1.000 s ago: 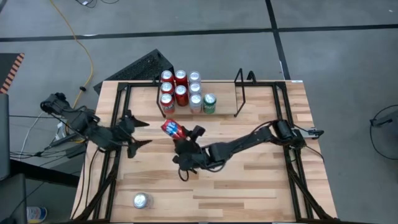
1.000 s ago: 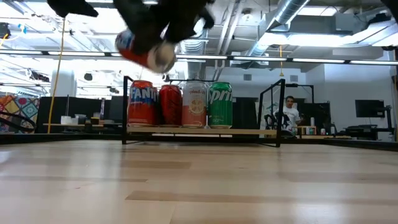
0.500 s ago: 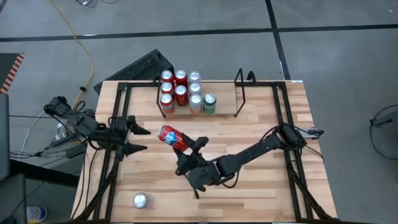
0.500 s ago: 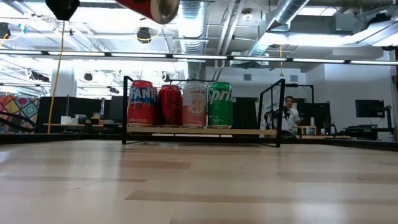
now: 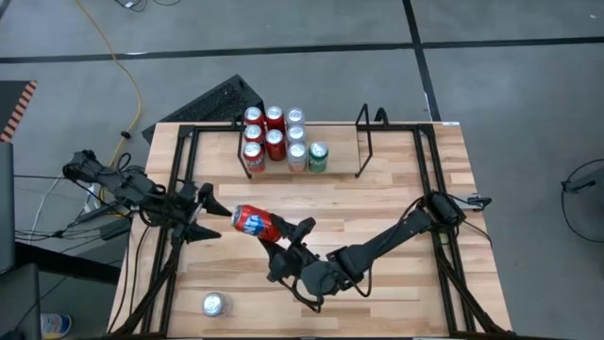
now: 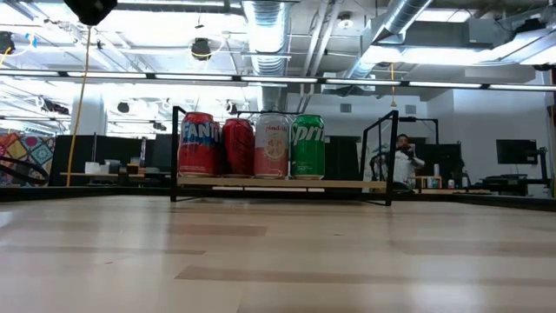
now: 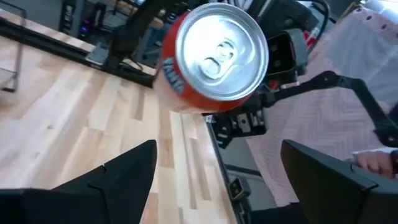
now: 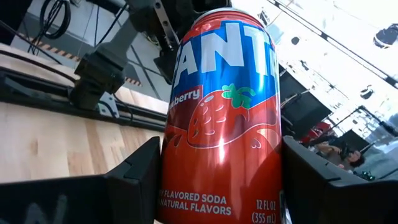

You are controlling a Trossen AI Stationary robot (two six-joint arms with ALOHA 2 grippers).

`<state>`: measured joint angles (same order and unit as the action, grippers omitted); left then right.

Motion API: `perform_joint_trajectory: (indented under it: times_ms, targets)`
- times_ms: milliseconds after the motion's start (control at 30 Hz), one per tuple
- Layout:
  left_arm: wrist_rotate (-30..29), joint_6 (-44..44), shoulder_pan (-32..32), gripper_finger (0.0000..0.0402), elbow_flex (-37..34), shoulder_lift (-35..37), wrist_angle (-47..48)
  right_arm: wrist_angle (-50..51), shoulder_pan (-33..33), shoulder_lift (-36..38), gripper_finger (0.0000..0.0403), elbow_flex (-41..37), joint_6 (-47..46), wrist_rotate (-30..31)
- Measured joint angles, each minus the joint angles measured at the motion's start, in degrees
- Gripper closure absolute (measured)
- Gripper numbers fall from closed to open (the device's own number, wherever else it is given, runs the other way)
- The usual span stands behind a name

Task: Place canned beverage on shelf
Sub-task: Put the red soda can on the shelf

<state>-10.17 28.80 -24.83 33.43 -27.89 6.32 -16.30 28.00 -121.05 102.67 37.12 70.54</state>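
A red Fanta can (image 5: pixel 253 222) is in the air over the table's middle, lying nearly level with its silver top (image 7: pixel 221 53) toward the left. My right gripper (image 5: pixel 276 236) is shut on it. My left gripper (image 5: pixel 209 213) is open just left of the can and faces its top without touching it. The black wire shelf (image 5: pixel 363 142) stands at the far edge. Several cans (image 5: pixel 275 138) stand upright on its left part. They also show in the low view (image 6: pixel 252 146). My right gripper pinches the can's side wall near its bottom end (image 8: pixel 186 199) between its two fingers (image 8: pixel 134 177). The fingers come from the table's right, about level, and lie along the can. The can is lifted clear of the table and sticks out past the fingertips toward the left.
A silver can (image 5: pixel 213 304) stands on the table near the front left corner. Black rails (image 5: pixel 175 179) edge the wooden table. The right part of the shelf (image 5: pixel 340 151) holds no cans. A person (image 6: pixel 401 156) shows in the room beyond.
My right gripper has carried the can up, out of the low view, and toward the table's near edge. The can has tipped closer to level. My left gripper has moved slightly toward the near edge.
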Motion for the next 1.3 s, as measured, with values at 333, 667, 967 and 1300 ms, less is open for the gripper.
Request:
perform_joint_trajectory:
  times_ms: [333,667,967,1300]
  targets:
    - [7.17,-2.09,4.66,0.0060,0.00,-8.44,-7.63,-0.14,1.18,0.00,0.0165,0.00,0.38,-1.66]
    - [11.33,-9.53,5.84,0.0060,0.04,-12.39,-15.49,6.62,2.10,-0.07,0.0164,0.00,-5.36,-1.66]
    - [12.72,-10.23,5.86,0.0060,0.04,-15.75,-16.61,7.93,1.72,-0.09,0.0164,0.00,-6.16,-2.98]
    - [13.10,-10.99,5.86,0.0060,0.00,-19.01,-16.76,15.66,1.19,-0.07,0.0163,-0.02,-14.04,-4.96]
